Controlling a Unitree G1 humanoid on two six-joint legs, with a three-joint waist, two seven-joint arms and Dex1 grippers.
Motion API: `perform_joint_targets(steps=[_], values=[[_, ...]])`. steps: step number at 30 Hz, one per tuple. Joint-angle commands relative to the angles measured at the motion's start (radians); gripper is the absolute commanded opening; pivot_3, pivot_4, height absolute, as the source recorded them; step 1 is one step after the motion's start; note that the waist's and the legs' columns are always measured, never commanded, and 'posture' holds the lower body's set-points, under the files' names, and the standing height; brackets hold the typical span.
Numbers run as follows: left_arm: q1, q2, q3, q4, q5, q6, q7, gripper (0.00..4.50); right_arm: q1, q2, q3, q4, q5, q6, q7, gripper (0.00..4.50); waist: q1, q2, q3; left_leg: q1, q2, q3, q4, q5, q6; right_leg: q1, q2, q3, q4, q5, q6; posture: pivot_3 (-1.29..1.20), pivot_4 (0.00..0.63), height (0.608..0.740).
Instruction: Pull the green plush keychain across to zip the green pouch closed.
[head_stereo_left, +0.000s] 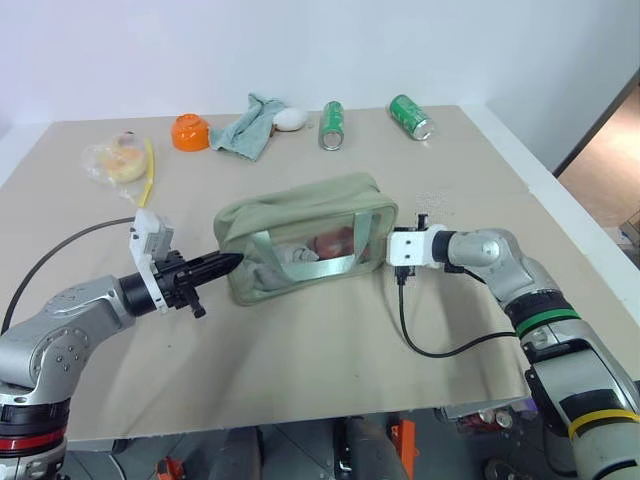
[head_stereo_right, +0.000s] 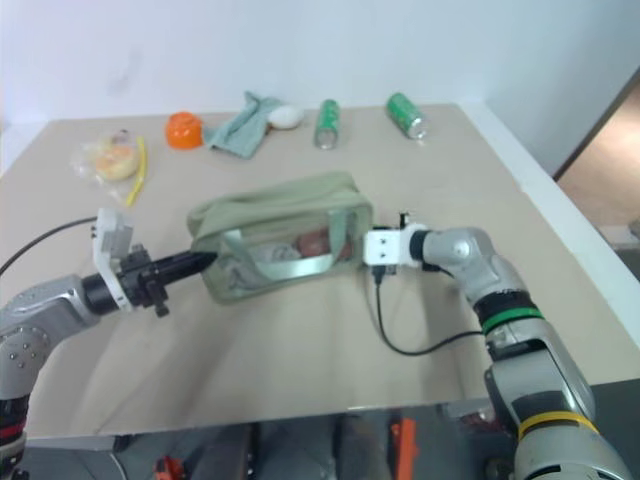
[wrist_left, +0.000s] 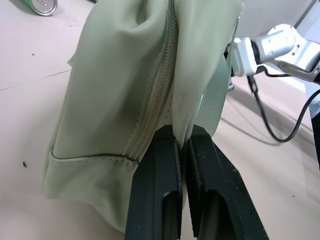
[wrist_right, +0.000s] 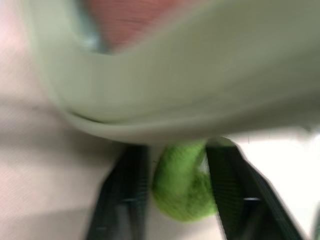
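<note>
You see the green pouch (head_stereo_left: 305, 236) near the middle of the surface (head_stereo_left: 300, 350), a soft sage fabric box with a rounded top, a clear plastic front panel and pale green webbing straps; a reddish item shows through the panel. In the left wrist view its stitched zipper runs up a creased end seam. Your left claw (wrist_left: 181, 145) is clamped tight on a fold of that fabric at the pouch's left end, black fingers pressed together.

At the pouch's right end your right claw (wrist_right: 177, 165) has its fingers parted, and the green plush keychain (wrist_right: 182, 182), a fuzzy lime curved roll, lies between them just under the pouch edge; you cannot tell whether the fingers touch it.

The surface is matte beige board. Along its far edge you have an orange bowl (head_stereo_left: 189, 131), a crumpled teal cloth (head_stereo_left: 247, 125), a white egg-shaped object (head_stereo_left: 290, 119), two green cans (head_stereo_left: 331, 124) lying down, and a clear bag (head_stereo_left: 118, 158) of yellowish items. A pale wall stands behind.
</note>
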Motion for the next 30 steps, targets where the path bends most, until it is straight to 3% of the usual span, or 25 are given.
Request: perform_joint_targets(steps=[1,3,4,8,14,23,30], values=[[0.0,0.012,0.029,-0.022,-0.007,-0.004,-0.001,0.0,-0.026,-0.05,-0.108,-0.102,0.147,0.142,0.109,3.45,0.0,0.0,0.0,0.0,0.0,0.0,0.0,0.0,0.0,0.0,0.0,0.0,0.0,0.0,0.0,0.0,0.15,0.74],[-0.004,0.009,0.031,-0.019,-0.017,0.002,-0.002,0.0,-0.049,-0.061,-0.163,-0.139,0.212,0.265,0.129,4.18,0.0,0.0,0.0,0.0,0.0,0.0,0.0,0.0,0.0,0.0,0.0,0.0,0.0,0.0,0.0,0.0,0.15,0.74],[-0.013,0.008,0.034,-0.012,-0.034,0.014,-0.004,0.37,-0.052,-0.08,-0.189,-0.173,0.256,0.327,0.17,4.47,0.0,0.0,0.0,0.0,0.0,0.0,0.0,0.0,0.0,0.0,0.0,0.0,0.0,0.0,0.0,0.0,0.15,0.74],[-0.03,0.026,0.072,-0.017,-0.145,0.083,-0.024,1.76,-0.024,-0.142,-0.268,-0.344,0.445,0.603,0.33,4.5,0.005,0.0,0.0,0.0,0.0,0.0,0.0,0.0,0.0,-0.001,0.0,0.0,0.0,0.0,0.0,0.0,0.15,0.74],[0.086,0.092,0.208,-0.094,-0.154,0.075,-0.013,3.72,0.074,-0.242,-0.374,-0.546,0.656,0.884,0.445,4.5,0.007,0.0,0.0,-0.001,0.0,0.0,0.0,-0.002,-0.001,-0.001,0.0,0.0,0.0,-0.001,-0.001,0.0,0.15,0.74],[0.321,0.056,0.475,-0.079,-0.179,0.04,0.053,3.72,0.264,-0.265,-0.549,-0.686,0.805,1.073,0.329,4.5,0.01,0.0,0.0,-0.001,0.001,0.001,0.002,-0.005,-0.007,-0.002,0.0,0.0,-0.001,-0.002,-0.002,0.0,0.15,0.74],[0.309,0.024,0.434,-0.044,-0.167,0.027,0.078,3.72,0.315,-0.212,-0.547,-0.744,0.836,1.098,0.228,4.5,0.01,0.0,0.0,-0.001,0.001,0.001,0.004,-0.008,-0.011,-0.002,0.0,0.0,-0.002,-0.002,-0.002,0.0,0.15,0.74]])
